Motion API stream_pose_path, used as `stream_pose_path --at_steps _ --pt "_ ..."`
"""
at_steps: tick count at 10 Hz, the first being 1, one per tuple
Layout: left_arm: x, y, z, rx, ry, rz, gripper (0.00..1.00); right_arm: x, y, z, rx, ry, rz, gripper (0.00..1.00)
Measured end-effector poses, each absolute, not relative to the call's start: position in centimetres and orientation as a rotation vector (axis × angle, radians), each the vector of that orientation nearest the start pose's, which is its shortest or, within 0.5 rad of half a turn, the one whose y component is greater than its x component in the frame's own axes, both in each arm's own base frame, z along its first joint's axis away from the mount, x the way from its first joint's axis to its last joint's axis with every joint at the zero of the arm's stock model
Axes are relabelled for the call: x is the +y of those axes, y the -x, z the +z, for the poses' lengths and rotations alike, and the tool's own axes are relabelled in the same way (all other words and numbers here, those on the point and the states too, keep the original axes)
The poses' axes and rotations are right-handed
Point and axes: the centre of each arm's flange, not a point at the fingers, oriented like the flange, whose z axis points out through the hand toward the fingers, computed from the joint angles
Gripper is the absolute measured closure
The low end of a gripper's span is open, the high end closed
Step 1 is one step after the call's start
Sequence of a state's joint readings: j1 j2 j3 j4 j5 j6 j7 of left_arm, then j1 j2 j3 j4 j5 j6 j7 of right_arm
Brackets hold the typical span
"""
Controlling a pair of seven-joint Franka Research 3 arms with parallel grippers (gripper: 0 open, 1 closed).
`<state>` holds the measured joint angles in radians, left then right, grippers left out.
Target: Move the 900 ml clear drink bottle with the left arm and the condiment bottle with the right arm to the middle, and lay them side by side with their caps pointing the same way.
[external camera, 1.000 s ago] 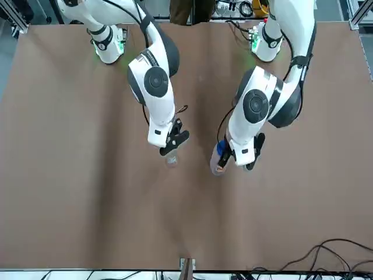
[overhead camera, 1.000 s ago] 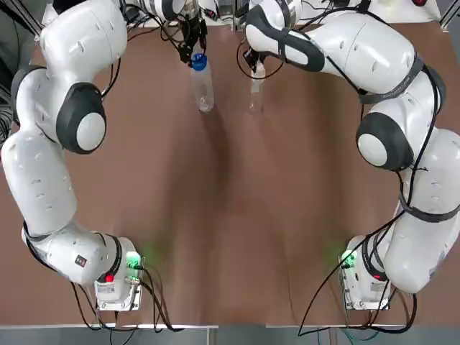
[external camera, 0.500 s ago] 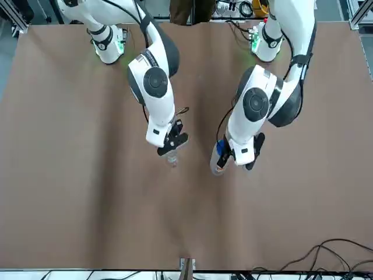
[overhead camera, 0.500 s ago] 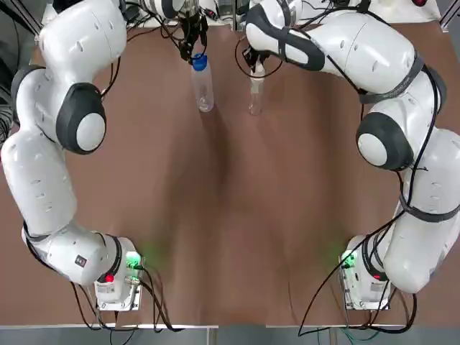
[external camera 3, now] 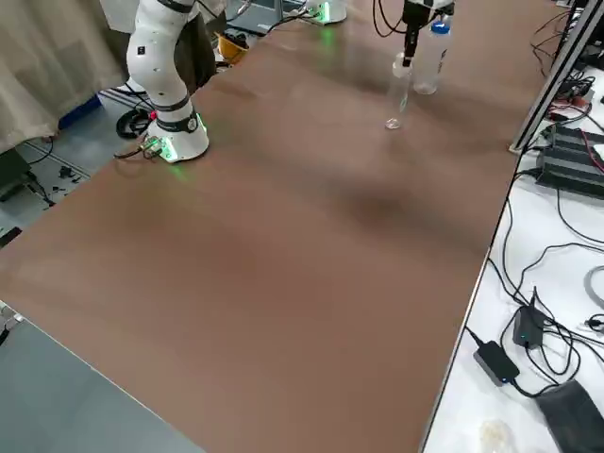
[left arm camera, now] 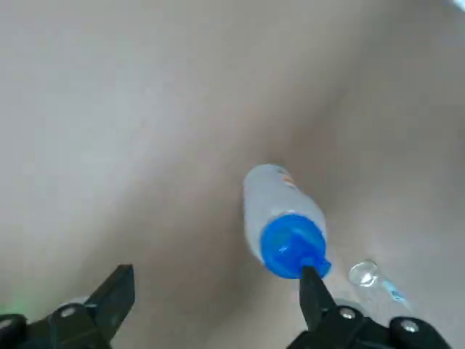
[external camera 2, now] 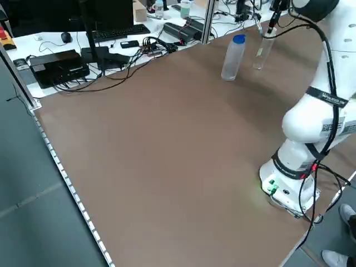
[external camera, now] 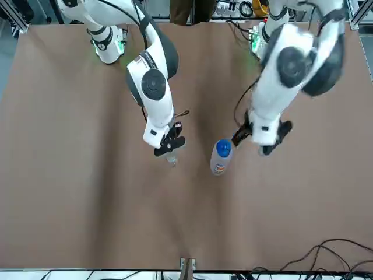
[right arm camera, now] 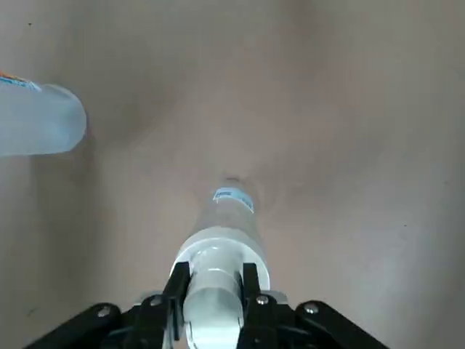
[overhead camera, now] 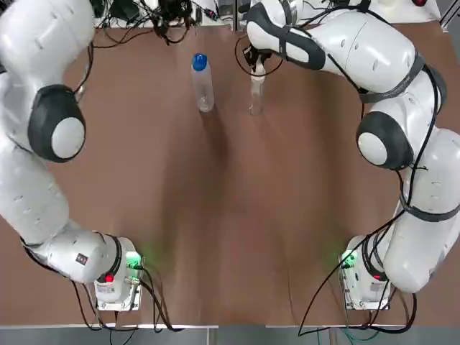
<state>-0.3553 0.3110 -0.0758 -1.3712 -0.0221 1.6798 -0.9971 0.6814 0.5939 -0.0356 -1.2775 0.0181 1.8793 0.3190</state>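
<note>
Pinching the slim clear condiment bottle [right arm camera: 227, 218] by its cap, right gripper [right arm camera: 212, 283] steadies it; left gripper [left arm camera: 216, 280] hangs spread, left of blue-capped clear drink bottle [left arm camera: 276, 211].

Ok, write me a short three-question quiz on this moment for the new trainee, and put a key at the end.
1. True or false: the left claw is gripping the blue-capped drink bottle.
2. Pick one: the right claw is shut on the condiment bottle at A) its base, B) its cap end, C) its middle.
3. Fill in the blank: neither bottle has been laid down; both are ___.

Key:
1. False. The left claw is open and clear of the bottle.
2. B.
3. Upright.
</note>
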Motion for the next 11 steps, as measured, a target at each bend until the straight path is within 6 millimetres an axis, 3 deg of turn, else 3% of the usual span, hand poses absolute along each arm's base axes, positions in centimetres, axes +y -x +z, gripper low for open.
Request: stream_pose_path --at_steps 1,3,5,6,7,9,11 --pt "-23.0 -60.5 55.8 -0.826 3.078 0.017 0.00 44.2 -57.5 40.8 -0.507 3.099 -0.013 0.64" --pt "-16.7 -61.4 57.7 -0.680 3.115 -0.001 0.00 44.2 -57.5 40.8 -0.504 3.099 -0.012 0.39" --pt "-14.9 -61.0 59.3 -0.477 3.157 -0.035 0.00 44.2 -57.5 40.9 -0.502 3.098 -0.017 0.11" --pt "-14.0 -60.9 60.1 -0.381 3.171 -0.057 0.00 44.1 -57.7 41.3 -0.497 3.096 -0.027 0.01" --pt "-12.2 -61.0 60.8 -0.317 3.179 -0.077 0.00 43.5 -58.2 42.3 -0.477 3.093 -0.050 0.01" --pt "-8.2 -60.6 61.5 -0.297 3.170 -0.042 0.00 39.5 -59.8 46.4 -0.383 3.093 -0.091 0.01" --pt "-3.7 -59.3 62.9 -0.200 3.169 -0.008 0.00 32.0 -61.0 52.2 -0.231 3.119 -0.060 0.01"
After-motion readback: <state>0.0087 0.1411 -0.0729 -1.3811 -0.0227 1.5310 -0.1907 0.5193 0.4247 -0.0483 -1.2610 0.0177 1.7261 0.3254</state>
